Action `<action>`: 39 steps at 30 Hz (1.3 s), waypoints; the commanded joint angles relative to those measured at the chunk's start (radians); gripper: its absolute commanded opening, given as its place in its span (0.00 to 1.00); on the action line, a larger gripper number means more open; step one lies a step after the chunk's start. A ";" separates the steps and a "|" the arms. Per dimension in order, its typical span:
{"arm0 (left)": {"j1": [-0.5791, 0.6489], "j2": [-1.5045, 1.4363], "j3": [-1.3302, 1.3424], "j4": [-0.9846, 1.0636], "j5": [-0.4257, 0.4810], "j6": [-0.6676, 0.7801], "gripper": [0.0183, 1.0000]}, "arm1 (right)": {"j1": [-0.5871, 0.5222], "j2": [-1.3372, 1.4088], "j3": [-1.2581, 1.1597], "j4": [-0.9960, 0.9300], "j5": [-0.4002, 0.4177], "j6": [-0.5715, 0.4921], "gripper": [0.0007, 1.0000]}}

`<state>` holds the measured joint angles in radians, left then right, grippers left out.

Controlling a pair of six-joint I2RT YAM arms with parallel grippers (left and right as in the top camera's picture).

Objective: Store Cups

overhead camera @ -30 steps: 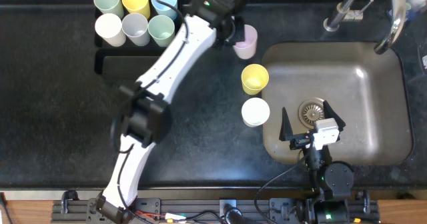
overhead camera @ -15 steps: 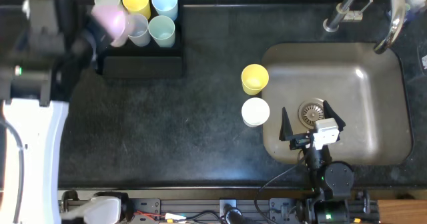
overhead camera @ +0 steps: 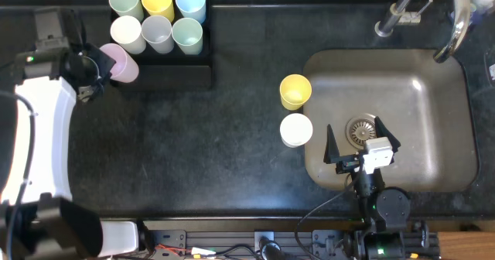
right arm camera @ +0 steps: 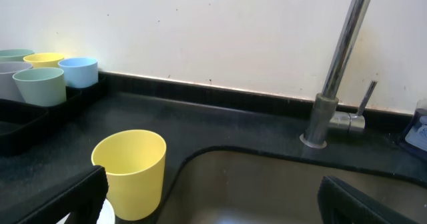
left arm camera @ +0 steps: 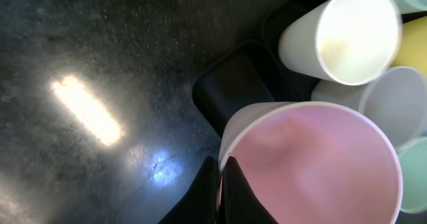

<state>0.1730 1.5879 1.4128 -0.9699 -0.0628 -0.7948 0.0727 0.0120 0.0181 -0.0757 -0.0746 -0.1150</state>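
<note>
The pink cup [overhead camera: 121, 63] is smooth and round, with a thin rim and a wide open mouth. It looks like plastic. The left gripper [overhead camera: 99, 65] has its two dark fingers squeezed together on the cup's rim, one inside and one outside. The cup is held at the left end of the black tray [overhead camera: 166, 77], by an empty slot just beside the white cup [left arm camera: 347, 34].

The tray is a dark box with square slots. Six round cups stand in its back rows: green, yellow, blue, white, pale grey and green.

A yellow cup [overhead camera: 295, 90] and another white cup [overhead camera: 295, 129] stand on the dark speckled worktop [overhead camera: 232, 159], close to the shiny metal sink [overhead camera: 418, 82]. The right gripper [overhead camera: 356, 133] is over the sink with its fingers wide apart.

One second ago the left arm reached across with the pink cup near the sink. Half a second ago the cup was up by the tray's white cup. Now it sits lower, at the tray's front left. The right arm has not moved.
</note>
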 commanded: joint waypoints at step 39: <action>0.005 0.223 0.008 0.125 -0.096 0.008 0.02 | -0.001 -0.008 -0.013 0.005 -0.006 0.006 1.00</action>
<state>0.1730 1.8008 1.4128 -0.8471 -0.1360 -0.7937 0.0727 0.0120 0.0181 -0.0753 -0.0746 -0.1150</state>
